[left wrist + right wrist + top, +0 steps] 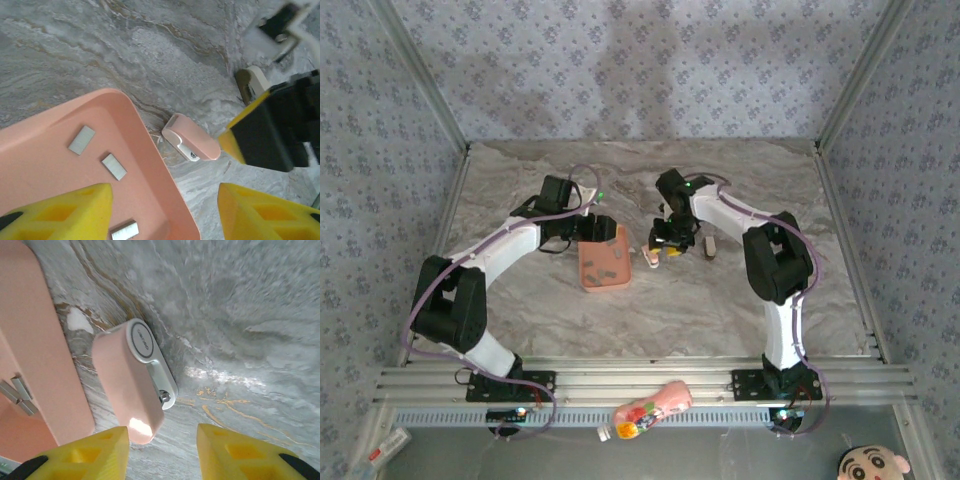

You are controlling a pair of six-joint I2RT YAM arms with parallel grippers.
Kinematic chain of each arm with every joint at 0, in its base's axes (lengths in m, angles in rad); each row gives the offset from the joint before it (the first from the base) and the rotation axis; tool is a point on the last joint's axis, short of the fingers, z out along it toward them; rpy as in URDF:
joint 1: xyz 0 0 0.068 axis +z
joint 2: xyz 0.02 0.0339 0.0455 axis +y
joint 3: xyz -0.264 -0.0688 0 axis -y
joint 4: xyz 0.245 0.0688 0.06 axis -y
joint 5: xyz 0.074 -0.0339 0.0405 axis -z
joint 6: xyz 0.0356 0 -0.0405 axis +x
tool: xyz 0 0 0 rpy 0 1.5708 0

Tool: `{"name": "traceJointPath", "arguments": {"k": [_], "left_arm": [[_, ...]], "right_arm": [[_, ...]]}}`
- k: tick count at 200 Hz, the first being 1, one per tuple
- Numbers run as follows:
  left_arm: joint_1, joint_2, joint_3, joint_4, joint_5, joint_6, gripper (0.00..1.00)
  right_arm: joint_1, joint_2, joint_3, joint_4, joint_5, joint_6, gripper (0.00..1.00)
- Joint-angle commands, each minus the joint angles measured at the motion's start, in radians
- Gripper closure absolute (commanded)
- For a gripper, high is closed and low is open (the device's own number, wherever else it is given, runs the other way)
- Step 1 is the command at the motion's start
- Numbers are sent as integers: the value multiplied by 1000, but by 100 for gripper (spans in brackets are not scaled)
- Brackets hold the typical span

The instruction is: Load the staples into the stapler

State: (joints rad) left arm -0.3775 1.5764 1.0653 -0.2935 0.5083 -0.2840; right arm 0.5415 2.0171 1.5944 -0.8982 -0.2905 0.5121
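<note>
Held released, the left pincer [165, 215] is seen with its yellow fingers [60, 212] spread wide. One finger is hung over the inside of the pink tray [30, 165], and the other over the grey marbled table [100, 60] to the right of the tray's rim. Nothing is gripped between them. From above, this pincer is placed at the far end of the tray.

The right pincer [162, 452] is likewise parted, and nothing is grasped by it. The stapler [127, 385] is laid on the table just beside the right edge of the tray, with a narrow strip of table seen between the two. Its pink shell is turned toward the tray, and its white and silvery parts are turned away from it. One end of it is found close to the gap between the right pincer's fingertips, though no contact can be made out.

The staples [114, 166] are scattered loose on the floor of the tray. Three strips are seen apart from one another in the left wrist view. A small beige block [711, 246] is set on the table just right of the right pincer. A pink bottle [645, 410] with a colourful label is laid on the near rail between the two arm bases.
</note>
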Motion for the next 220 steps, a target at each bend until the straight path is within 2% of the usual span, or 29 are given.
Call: {"name": "traceJointPath", "arguments": {"k": [1,52,113,167,220], "left_arm": [[2,-35,3,13,-60,-24,42],[2,-46,-10,21,-74,-34,42],[2,-48,-9,18,-70,-32,42],[2,-44,-2,14,-65,-30,42],[0,-36,14,11,-62,-23,42]], "right_arm": [[21,-39,75,-95,111,-39,57],[95,86,246,-231,213,-162,50],[135,184,306,-239,208,-182,51],[143,227,311,-231,221,-183,58],[135,222,311,-229,231,-184,73]]}}
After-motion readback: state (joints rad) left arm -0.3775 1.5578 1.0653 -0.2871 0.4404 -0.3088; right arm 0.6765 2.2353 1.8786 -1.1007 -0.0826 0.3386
